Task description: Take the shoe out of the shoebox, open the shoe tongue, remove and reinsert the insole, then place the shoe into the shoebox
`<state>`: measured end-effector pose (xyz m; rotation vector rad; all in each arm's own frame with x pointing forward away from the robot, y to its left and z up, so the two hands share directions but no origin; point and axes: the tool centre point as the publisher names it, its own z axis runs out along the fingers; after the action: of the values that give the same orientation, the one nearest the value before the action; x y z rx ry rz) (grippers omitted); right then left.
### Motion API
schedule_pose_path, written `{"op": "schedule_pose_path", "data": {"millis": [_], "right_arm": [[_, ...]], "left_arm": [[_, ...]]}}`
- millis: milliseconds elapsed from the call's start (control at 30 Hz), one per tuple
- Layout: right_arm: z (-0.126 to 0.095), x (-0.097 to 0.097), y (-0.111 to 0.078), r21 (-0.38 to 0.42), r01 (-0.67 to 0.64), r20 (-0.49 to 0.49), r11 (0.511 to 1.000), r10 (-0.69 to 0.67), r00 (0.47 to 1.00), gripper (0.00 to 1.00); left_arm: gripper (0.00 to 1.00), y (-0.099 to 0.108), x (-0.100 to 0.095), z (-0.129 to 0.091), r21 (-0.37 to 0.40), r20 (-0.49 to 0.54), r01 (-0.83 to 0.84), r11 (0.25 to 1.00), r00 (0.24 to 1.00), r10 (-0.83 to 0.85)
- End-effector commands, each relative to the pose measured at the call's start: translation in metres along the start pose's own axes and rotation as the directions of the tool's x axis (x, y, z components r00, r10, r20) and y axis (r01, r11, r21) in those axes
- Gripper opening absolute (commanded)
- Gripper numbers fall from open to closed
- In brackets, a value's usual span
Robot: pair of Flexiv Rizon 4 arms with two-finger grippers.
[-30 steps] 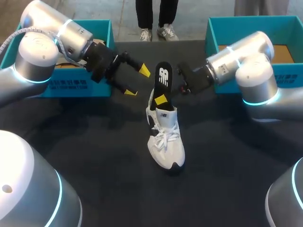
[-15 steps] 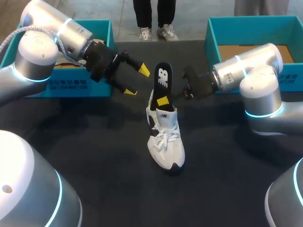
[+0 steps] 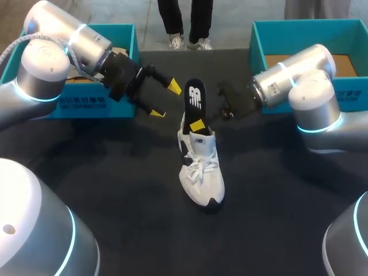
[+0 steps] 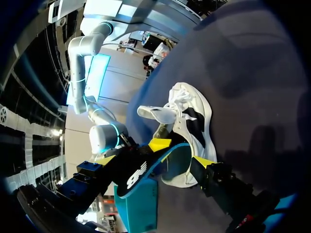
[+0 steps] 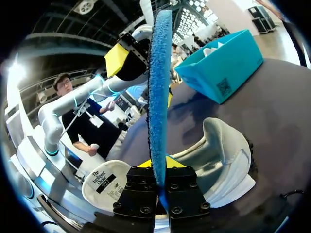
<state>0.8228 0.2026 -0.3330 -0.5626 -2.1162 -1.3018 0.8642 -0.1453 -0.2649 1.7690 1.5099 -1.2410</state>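
A white lace-up sneaker (image 3: 201, 169) lies out of its box in the middle of a dark table (image 3: 115, 195), toe toward the robot and heel opening away from it. Its black insole (image 3: 195, 96) stands nearly upright over the heel opening, logo side facing the camera and blue underside facing away. The insole's lower end sits at the shoe's collar; whether it is tucked inside cannot be told.

The right gripper (image 5: 159, 164) is closed on the insole's lower part, its yellow tips pinching the thin foam from both sides. The left gripper (image 3: 165, 99) hangs beside the insole, apart from it, fingers spread wide and holding nothing.

A teal shoebox (image 3: 86, 104) sits at the far left of the table, behind the left arm. A second teal shoebox (image 3: 257, 43) sits at the far right, behind the right arm.

The insole looks light, thin and floppy, so it would probably buckle if pushed from its top end. A pinch low down, near the collar, should steer it better. The sneaker looks light, with a soft upper and firmer sole, and may slide or tip. The heel collar or sole edge seems the safest place to steady it.
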Motion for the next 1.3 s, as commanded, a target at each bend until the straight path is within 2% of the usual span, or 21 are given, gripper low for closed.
{"op": "schedule_pose_path", "data": {"millis": [33,300,367,500,800,1133,1233,1267,1300], "right_arm": [[0.007,-0.008,-0.001,0.034,-0.016,-0.024,0.999,0.017,1.0,0.0],[0.012,-0.006,-0.009,0.056,-0.041,-0.037,0.998,0.043,0.998,0.0],[0.011,-0.005,-0.009,0.051,-0.041,-0.03,0.998,0.043,0.999,0.19],[0.006,-0.004,-0.005,0.049,-0.034,-0.016,0.998,0.035,0.999,0.31],[-0.001,-0.002,0.006,0.043,-0.009,0.011,0.999,0.008,1.0,0.3],[-0.006,-0.002,0.01,-0.035,-0.011,0.034,0.999,0.013,0.999,0.28],[-0.005,-0.004,0.012,-0.051,-0.014,0.037,0.999,0.016,0.999,0.22],[-0.005,-0.005,0.012,-0.052,-0.016,0.038,0.999,0.018,0.999,0.16],[-0.005,-0.006,0.013,-0.052,-0.018,0.039,0.998,0.02,0.999,0.01]], "left_arm": [[1.0,-0.002,0.002,0.0,-0.009,0.001,0.002,1.0,1.0,-0.002],[1.0,-0.002,0.003,-0.001,-0.015,0.002,0.005,1.0,1.0,-0.005],[1.0,-0.002,0.002,-0.001,-0.014,0.002,0.003,1.0,1.0,-0.003],[1.0,-0.001,0.002,-0.001,-0.013,0.002,0.002,1.0,1.0,-0.002],[1.0,0.0,0.002,-0.002,-0.013,0.006,0.002,1.0,1.0,-0.002],[1.0,0.001,0.002,-0.003,-0.013,0.009,0.002,1.0,1.0,-0.002],[1.0,0.001,0.003,-0.003,-0.012,0.009,0.002,1.0,1.0,-0.002],[1.0,0.001,0.003,-0.003,-0.011,0.009,0.002,1.0,1.0,-0.002],[1.0,0.001,0.003,-0.003,-0.01,0.008,0.001,1.0,1.0,-0.001]]}}
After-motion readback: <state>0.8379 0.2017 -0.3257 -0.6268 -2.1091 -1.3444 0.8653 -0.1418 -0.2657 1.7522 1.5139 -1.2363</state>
